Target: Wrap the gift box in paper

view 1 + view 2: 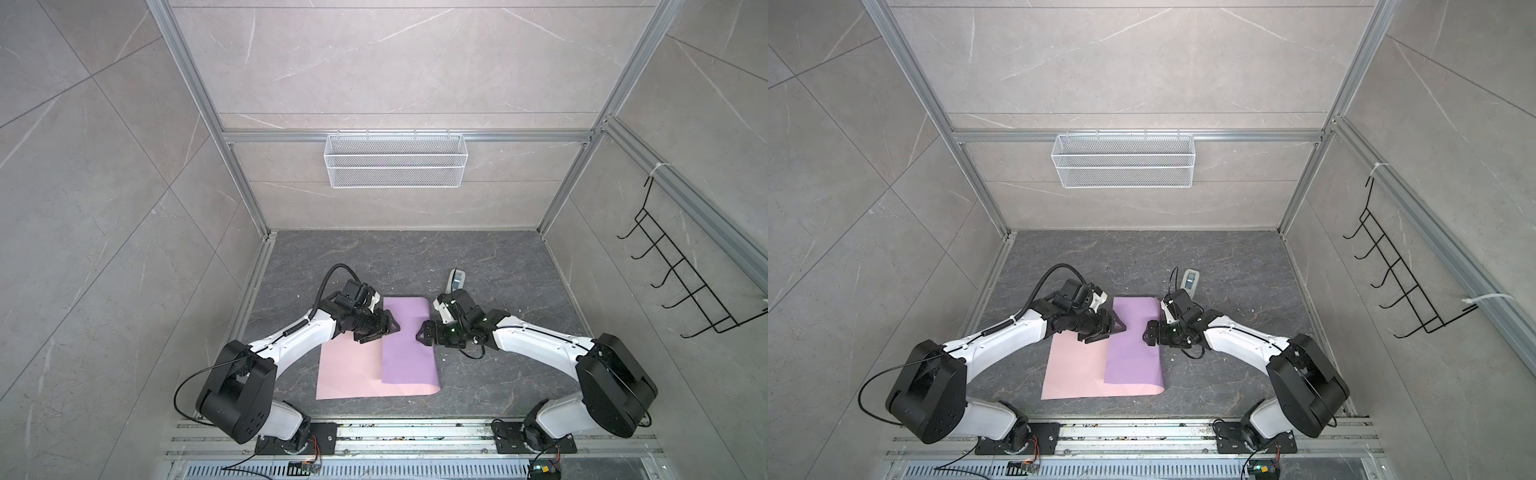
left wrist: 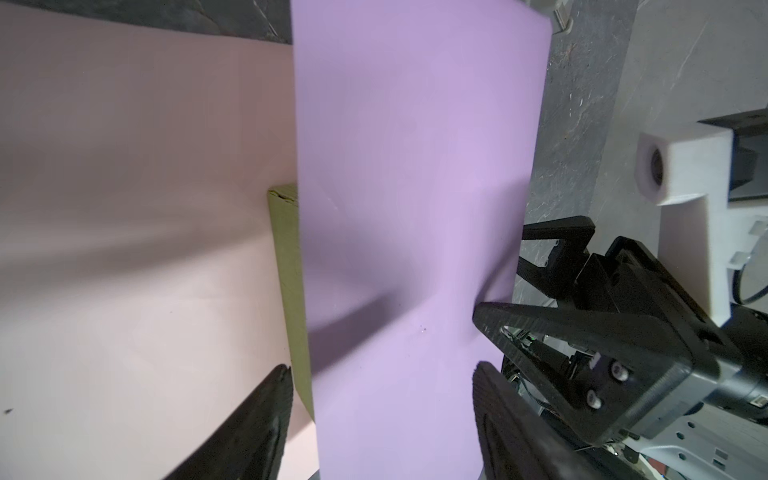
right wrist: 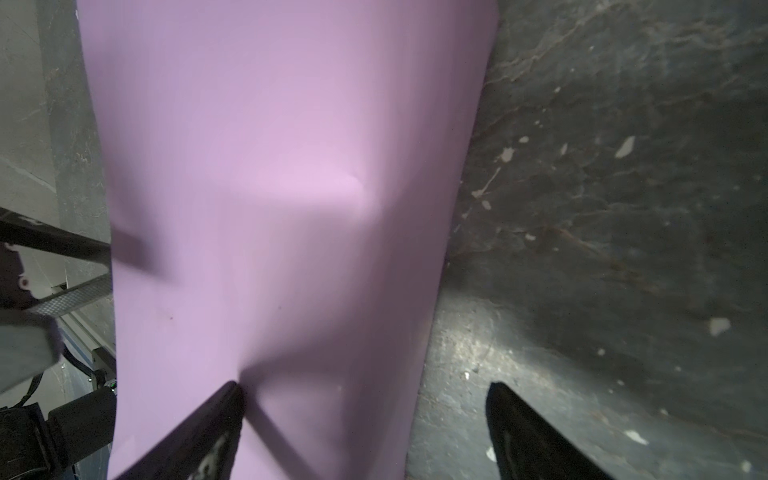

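Note:
The paper lies on the dark table, pale pink face [image 1: 349, 370] up, with its right part folded over as a lilac flap [image 1: 407, 340] [image 1: 1133, 353]. The gift box is under that flap; only an olive-green strip [image 2: 286, 270] shows at the flap's edge in the left wrist view. In both top views the box is hidden. My left gripper [image 1: 384, 332] [image 2: 382, 370] is open above the flap's left edge, with nothing between its fingers. My right gripper [image 1: 422, 332] [image 3: 365, 386] is open at the flap's right edge, one fingertip [image 3: 232, 390] against the lilac paper [image 3: 270, 166].
A small grey-white device [image 1: 455, 280] [image 1: 1190, 282] lies on the table just behind the right wrist. A white mesh basket [image 1: 395, 160] hangs on the back wall. A black wire rack [image 1: 685, 282] hangs on the right wall.

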### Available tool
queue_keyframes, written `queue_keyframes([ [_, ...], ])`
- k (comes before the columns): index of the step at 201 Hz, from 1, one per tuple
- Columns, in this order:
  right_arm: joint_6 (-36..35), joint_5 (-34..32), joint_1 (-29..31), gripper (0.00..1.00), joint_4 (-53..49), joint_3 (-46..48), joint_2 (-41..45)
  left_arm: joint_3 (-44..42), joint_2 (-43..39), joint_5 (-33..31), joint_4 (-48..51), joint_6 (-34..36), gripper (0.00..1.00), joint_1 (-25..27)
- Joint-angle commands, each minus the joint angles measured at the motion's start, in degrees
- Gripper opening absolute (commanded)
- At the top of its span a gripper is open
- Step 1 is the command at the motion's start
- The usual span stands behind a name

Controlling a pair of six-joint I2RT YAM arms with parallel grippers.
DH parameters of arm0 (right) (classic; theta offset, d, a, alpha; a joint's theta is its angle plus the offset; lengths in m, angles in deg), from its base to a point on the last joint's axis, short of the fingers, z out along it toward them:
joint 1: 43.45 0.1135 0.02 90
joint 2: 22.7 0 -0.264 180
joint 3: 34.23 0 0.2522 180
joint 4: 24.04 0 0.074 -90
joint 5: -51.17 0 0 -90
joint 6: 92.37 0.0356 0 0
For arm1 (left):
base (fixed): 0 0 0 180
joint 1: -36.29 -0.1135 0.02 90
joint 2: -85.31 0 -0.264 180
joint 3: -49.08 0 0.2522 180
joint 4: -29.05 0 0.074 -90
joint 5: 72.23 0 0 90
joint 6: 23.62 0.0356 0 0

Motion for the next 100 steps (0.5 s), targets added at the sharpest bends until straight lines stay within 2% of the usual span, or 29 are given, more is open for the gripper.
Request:
queue_keyframes([
  [1, 0.0, -1.2, 0.0, 0.92, -2.0, 1.3, -2.1, -0.3, 2.2, 1.6, -2.2, -1.9, 0.71, 0.3],
  [36, -0.6, -1.1, 0.0, 0.92, -2.3, 0.5, -2.6, -0.9, 3.3, 0.9, -2.5, -2.8, 0.64, 0.3],
  [83, -2.0, -1.4, 0.0, 0.92, -4.7, -2.5, -2.1, -5.5, 2.7, 0.0, -2.1, -2.9, 0.44, 0.3],
  [100, -2.4, -1.0, 0.0, 0.92, -5.7, -3.7, -1.6, -6.9, 2.7, -0.3, -2.2, -2.8, 0.40, 0.3],
])
